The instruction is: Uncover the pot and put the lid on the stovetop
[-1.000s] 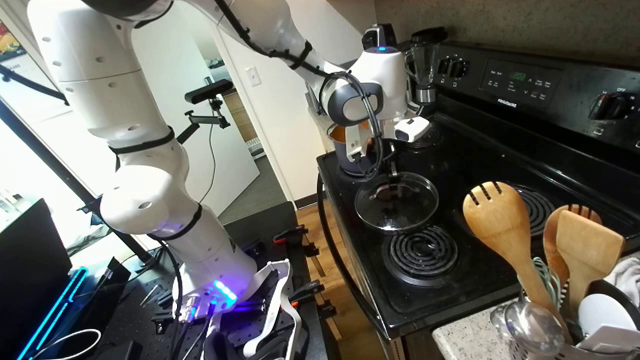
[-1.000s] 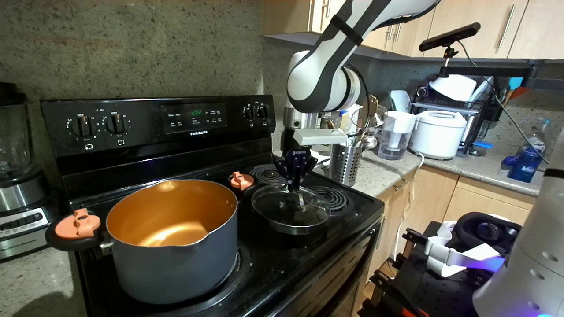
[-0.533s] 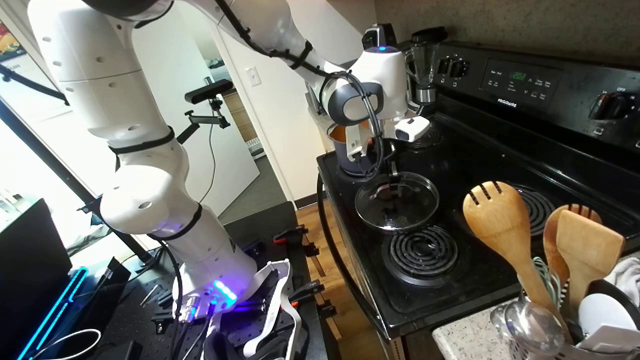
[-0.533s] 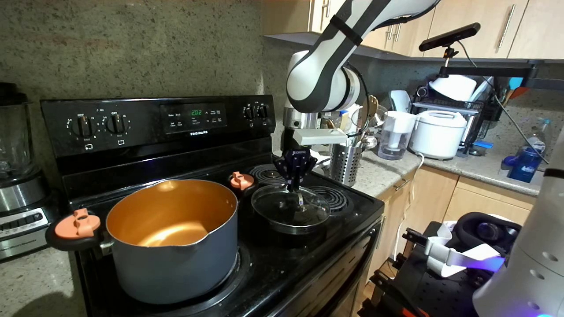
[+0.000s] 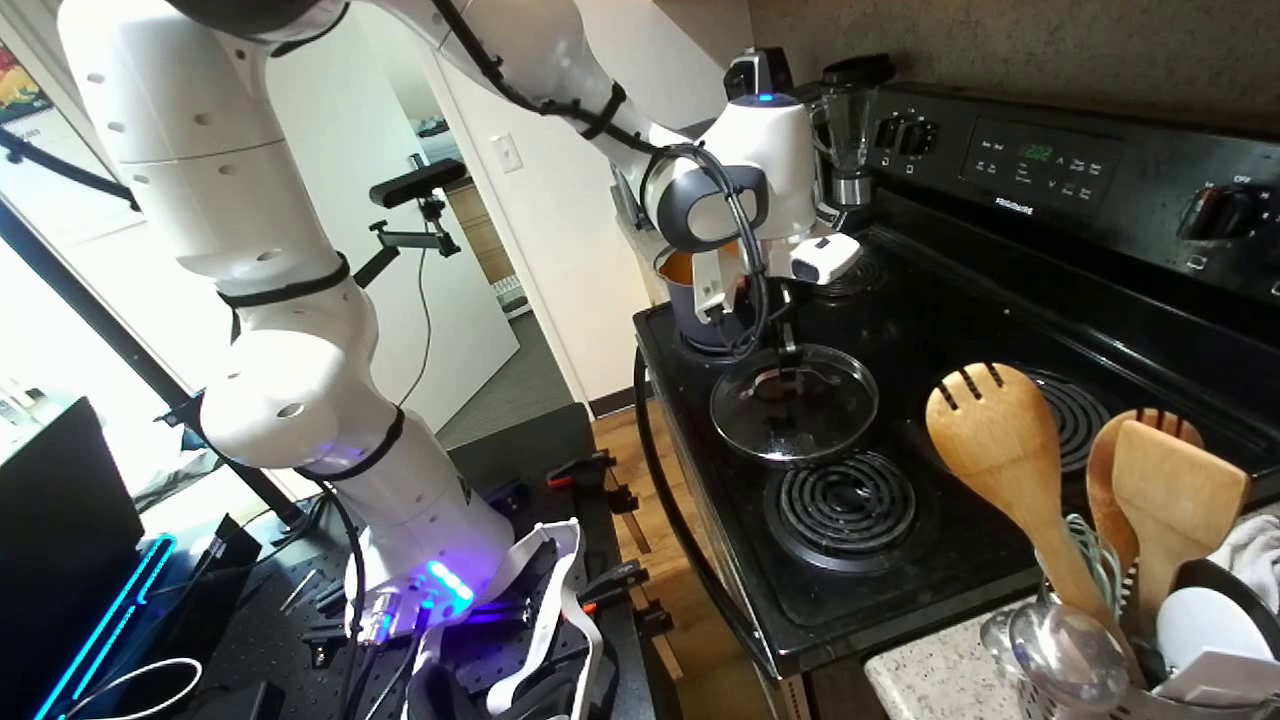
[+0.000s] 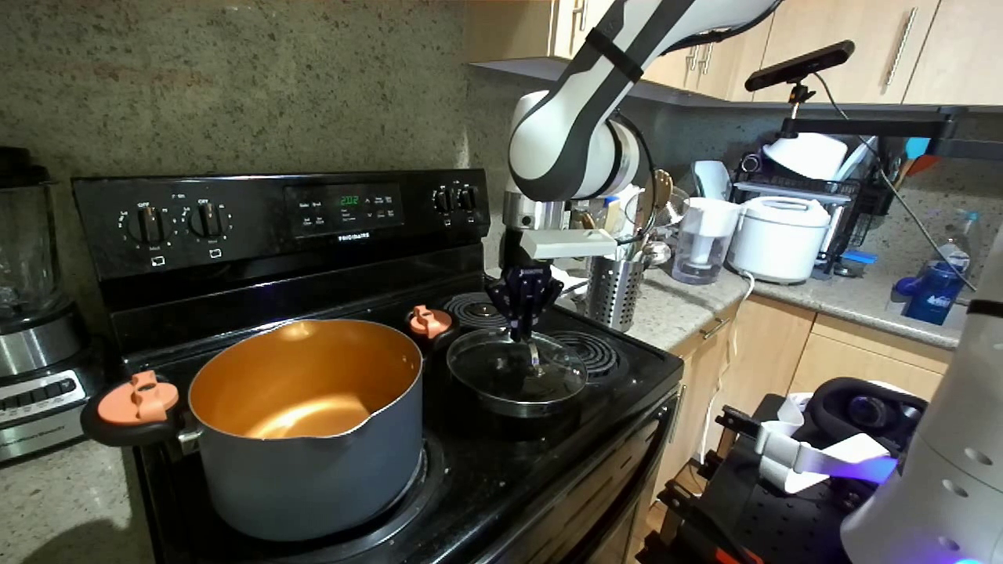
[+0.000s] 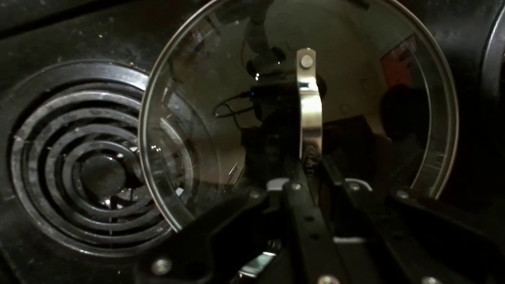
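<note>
The pot (image 6: 305, 486) is uncovered, with a grey outside and orange interior, on a front burner; part of it also shows in an exterior view (image 5: 690, 312) behind the wrist. The clear glass lid (image 6: 494, 380) lies level on or just above the black stovetop (image 6: 501, 462), between the front burners; I cannot tell whether it touches. The wrist view shows the lid (image 7: 363, 59) overlapping the edge of a coil burner. My gripper (image 7: 311, 167) points down, its fingertips close on both sides of the lid's metal strap handle (image 7: 311, 114). In an exterior view the fingertips (image 6: 520, 333) are at the lid's centre.
Coil burners (image 5: 845, 500) lie beside the lid. A holder with wooden utensils (image 5: 1000, 430) stands on the counter by the stove. The pot's black handles with orange tops (image 6: 137, 403) stick out sideways. A blender (image 6: 31, 313) stands beyond the pot. The rear control panel (image 6: 290, 219) rises behind.
</note>
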You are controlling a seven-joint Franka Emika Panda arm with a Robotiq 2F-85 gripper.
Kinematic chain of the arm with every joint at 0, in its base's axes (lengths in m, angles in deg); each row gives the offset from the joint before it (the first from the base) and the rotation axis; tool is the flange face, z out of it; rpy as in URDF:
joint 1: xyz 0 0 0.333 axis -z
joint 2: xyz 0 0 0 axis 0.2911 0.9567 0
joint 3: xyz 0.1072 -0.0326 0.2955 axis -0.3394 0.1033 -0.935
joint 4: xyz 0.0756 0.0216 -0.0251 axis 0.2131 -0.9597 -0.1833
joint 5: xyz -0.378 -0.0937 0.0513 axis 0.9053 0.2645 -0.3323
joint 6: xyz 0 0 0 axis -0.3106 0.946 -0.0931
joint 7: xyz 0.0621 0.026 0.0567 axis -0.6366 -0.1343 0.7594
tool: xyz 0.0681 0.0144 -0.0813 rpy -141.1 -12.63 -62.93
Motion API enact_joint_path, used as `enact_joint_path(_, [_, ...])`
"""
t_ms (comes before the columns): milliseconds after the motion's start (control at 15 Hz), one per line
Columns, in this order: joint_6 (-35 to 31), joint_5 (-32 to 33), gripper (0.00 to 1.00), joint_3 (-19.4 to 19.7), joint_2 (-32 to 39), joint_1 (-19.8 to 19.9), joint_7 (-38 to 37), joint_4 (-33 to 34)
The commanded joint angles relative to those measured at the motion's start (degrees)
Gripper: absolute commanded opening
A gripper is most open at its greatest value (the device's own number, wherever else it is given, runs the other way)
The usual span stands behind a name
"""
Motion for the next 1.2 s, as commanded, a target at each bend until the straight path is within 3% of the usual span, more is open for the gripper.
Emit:
enact_joint_path(0, [0.68,0.93,0.04,0.51,0.56,-0.76,-1.12,1.50])
enact_joint_path(1000, [1.01,2.53,0.04,0.71,3.65,-2.32,-1.66,4.20])
enact_joint_path(1067, [1.09,2.46,0.19,0.70,3.66,-2.29,-1.64,4.26])
enact_joint_path(1133, [1.25,2.26,0.41,0.64,3.67,-2.22,-1.49,4.35])
